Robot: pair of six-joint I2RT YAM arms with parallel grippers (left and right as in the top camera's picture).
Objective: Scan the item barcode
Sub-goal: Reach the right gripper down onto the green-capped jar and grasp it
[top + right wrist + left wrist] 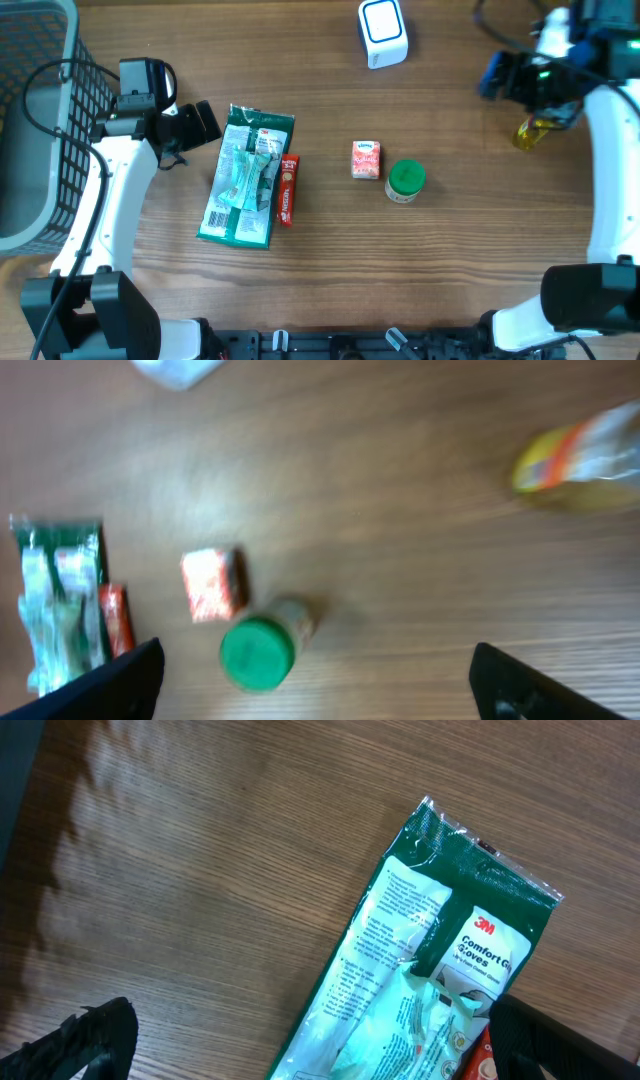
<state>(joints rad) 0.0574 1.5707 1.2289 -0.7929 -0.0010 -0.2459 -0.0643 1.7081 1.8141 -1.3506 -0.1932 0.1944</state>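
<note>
A white barcode scanner [383, 32] with a blue face stands at the table's far middle. A green 3M gloves packet [245, 175] lies flat left of centre, with a red stick packet [288, 190] along its right side. My left gripper [205, 122] hovers open at the gloves packet's [430, 970] upper left corner, holding nothing. My right gripper [497, 78] is open and empty at the far right. A yellow bottle [530, 132] stands on the table beside it, blurred in the right wrist view [585, 455].
An orange carton [366, 160] and a green-lidded jar [405, 181] stand mid-table; the jar [258, 652] lies between my right fingers' line of sight. A grey mesh basket [30, 120] fills the left edge. Cables trail near the left arm.
</note>
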